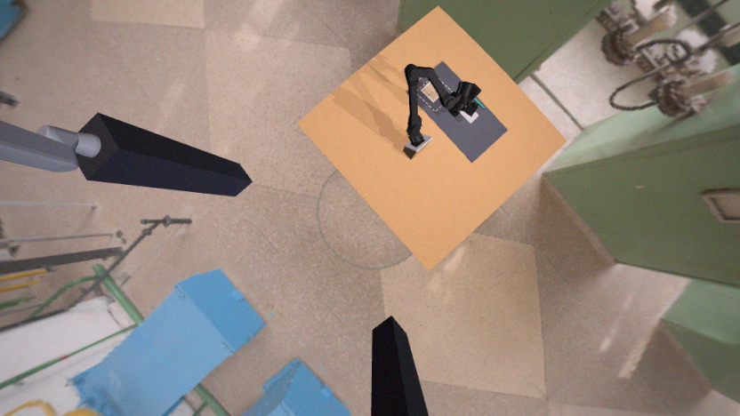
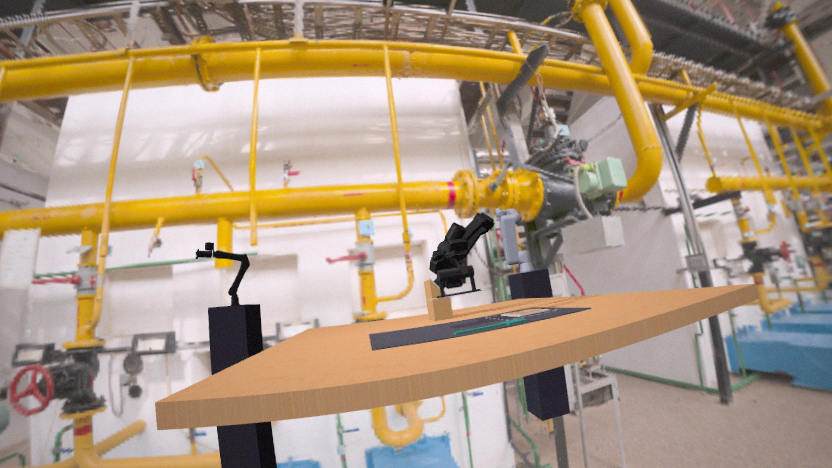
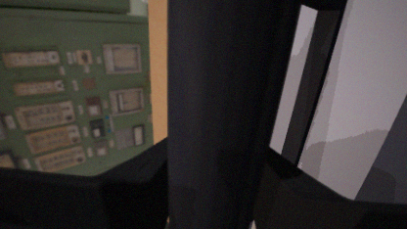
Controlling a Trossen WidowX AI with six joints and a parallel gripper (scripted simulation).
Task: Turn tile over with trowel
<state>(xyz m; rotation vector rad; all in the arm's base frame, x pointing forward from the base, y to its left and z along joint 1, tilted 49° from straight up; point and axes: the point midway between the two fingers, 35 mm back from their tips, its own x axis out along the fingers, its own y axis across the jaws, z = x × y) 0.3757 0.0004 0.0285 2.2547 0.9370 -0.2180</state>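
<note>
The turning step looks finished: the tile lies flat inside the dashed outline. The claw is partly closed, gripping the trowel — next, lower it away from the tile, then release.

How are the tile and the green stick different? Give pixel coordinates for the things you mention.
The tile (image 1: 429, 92) (image 2: 525, 313) is pale tan; the green stick (image 1: 479, 102) (image 2: 494, 326) is teal. The tile is wide, while the green stick is long and thin. The tile sits within the dashed outline (image 1: 436, 109) (image 2: 493, 317); the green stick lies near a mat (image 1: 476, 144) (image 2: 407, 337) edge. Both are on the mat.
</note>
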